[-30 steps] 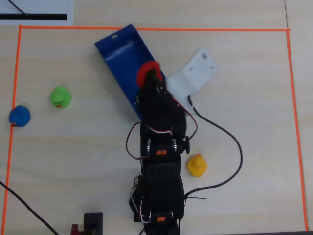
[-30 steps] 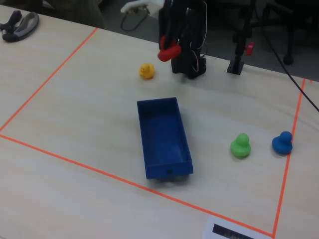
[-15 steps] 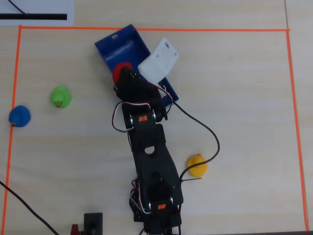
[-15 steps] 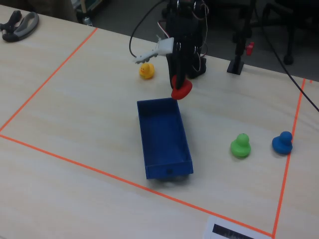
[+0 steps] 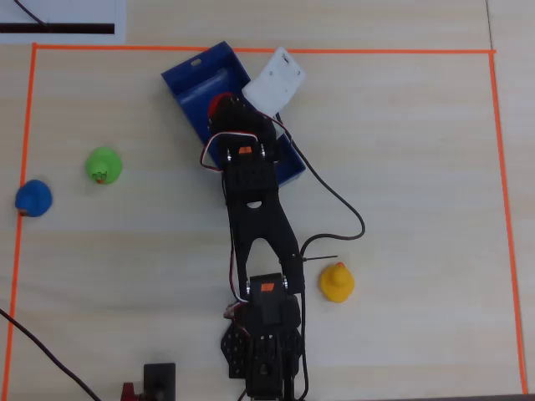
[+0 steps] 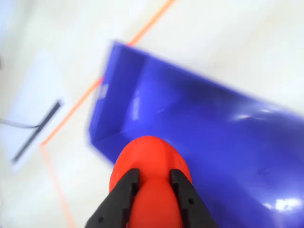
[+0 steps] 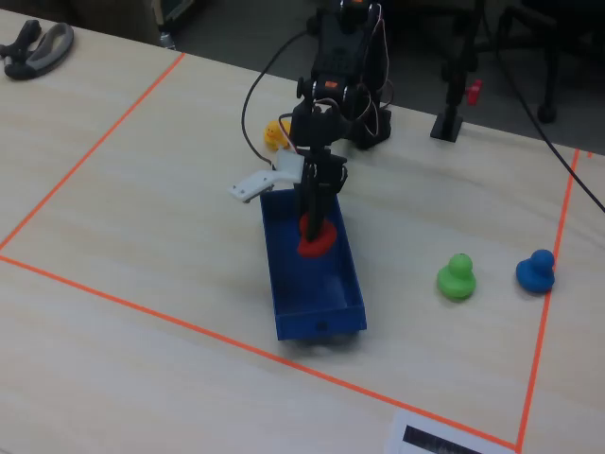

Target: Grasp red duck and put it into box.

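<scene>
Overhead view: arm stretched from bottom centre up toward the box (image 5: 194, 79), a dark blue tray lying at an angle near the top orange tape line (image 5: 251, 51). Red duck (image 5: 220, 104) only partly visible under the wrist, over the tray interior. White plate (image 5: 274, 79) jutting out to the right over the tray's far edge. Green duck (image 5: 104, 164) and blue duck (image 5: 33, 197) at left, well apart from the tray; yellow duck (image 5: 336, 281) at lower right beside the arm.

Wrist view: gripper (image 6: 154, 183) clamped on the red duck (image 6: 149, 156), 2 black fingers (image 6: 124, 192) pressed against its sides. Blue box (image 6: 209, 123) interior directly behind and below. Picture blurred.

Fixed view: gripper (image 7: 313, 227) pointing down into the box (image 7: 317, 326), red duck (image 7: 315, 242) held at its tip inside the tray walls; contact with the tray floor cannot be determined. Green duck (image 7: 457, 276) and blue duck (image 7: 535, 270) to the right, yellow duck (image 7: 275, 135) behind, near the arm base.
</scene>
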### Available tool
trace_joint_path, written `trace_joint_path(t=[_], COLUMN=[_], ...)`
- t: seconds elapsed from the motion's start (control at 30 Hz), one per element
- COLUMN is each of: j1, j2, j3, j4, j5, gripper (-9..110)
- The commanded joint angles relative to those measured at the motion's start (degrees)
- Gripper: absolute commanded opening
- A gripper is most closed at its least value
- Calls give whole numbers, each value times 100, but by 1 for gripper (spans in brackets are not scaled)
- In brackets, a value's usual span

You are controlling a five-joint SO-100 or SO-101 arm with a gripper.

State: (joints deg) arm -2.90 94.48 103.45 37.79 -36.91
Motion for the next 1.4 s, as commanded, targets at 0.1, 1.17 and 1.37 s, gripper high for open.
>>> trace_joint_path(t=[0.1,1.17,1.37], j1=[141,1547,1494], j2=[-501,8341,9501], j3=[-97,2979,4834], j4=[-123,2452,1872], j5=[-343,-2593,-3586], gripper=[21,0,0])
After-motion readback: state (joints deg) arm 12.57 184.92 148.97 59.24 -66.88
